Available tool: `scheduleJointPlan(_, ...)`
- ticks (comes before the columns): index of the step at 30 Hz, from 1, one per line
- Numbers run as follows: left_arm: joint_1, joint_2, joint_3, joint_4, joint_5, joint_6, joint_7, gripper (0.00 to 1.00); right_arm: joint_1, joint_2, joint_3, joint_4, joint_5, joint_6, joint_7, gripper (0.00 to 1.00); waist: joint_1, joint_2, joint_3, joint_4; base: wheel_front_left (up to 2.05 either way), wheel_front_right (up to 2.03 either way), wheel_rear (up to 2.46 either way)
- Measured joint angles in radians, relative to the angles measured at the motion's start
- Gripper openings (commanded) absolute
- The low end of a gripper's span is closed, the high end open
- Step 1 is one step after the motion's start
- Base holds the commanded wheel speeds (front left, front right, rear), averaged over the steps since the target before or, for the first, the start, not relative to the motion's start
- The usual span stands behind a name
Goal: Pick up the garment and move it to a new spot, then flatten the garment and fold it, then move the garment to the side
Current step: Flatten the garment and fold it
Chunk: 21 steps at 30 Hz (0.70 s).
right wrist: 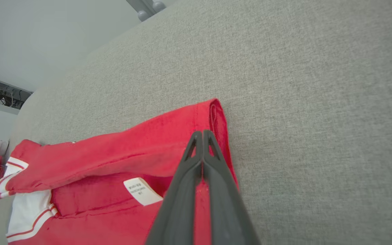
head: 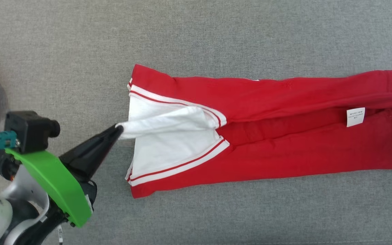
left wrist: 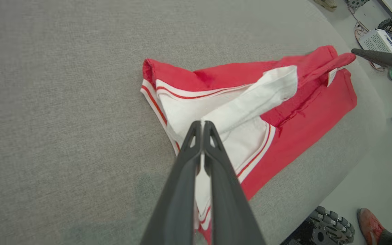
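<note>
Garment [head: 284, 153] lies stretched long across the grey cushioned surface [head: 216, 34], red with white striped trim, its care label [head: 355, 116] face up near one end. From where I stand, both arms have hold of it. The right gripper [right wrist: 202, 134] is closed just beside the label, at the hem end, and seems to pinch a raised red ridge of cloth. The left gripper [head: 117, 128] is well apart from the label, at the far trimmed end, with its fingers pressed together on the tip of a white flap [head: 168, 122].

My worry is how little cloth each pinch holds. The left one has only a thin corner of a single white layer. A pull away from the label could slide that layer out from under the red and leave the rest behind, spoiling the flat lie. It could also simply slip free. If the arms draw apart unevenly, the ridge by the label may twist, and the rough grey fabric would likely drag and bunch the lower layers.
</note>
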Motion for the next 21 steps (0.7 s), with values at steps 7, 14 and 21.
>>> scheduleJointPlan(7, 0.063, -0.04, -0.053, 0.084, 0.035, 0.002, -0.05, 0.0, 0.021, 0.01, 0.035, 0.031, -0.011, 0.0, -0.016, 0.0, 0.0, 0.0, 0.006, 0.0, 0.0, 0.0, 0.0)
scheduleJointPlan(14, 0.082, -0.104, -0.081, 0.176, 0.061, -0.01, -0.11, 1.0, 0.02, 0.038, 0.082, 0.074, -0.016, 0.0, -0.061, 1.0, 0.0, 0.0, -0.029, -0.004, 0.0, 0.0, 0.0)
scheduleJointPlan(21, 0.129, -0.182, -0.062, 0.244, 0.106, 0.018, -0.272, 1.0, 0.031, 0.062, 0.112, 0.066, -0.063, 0.0, -0.225, 1.0, 0.0, 0.0, -0.108, -0.015, 0.0, 0.0, 0.0)
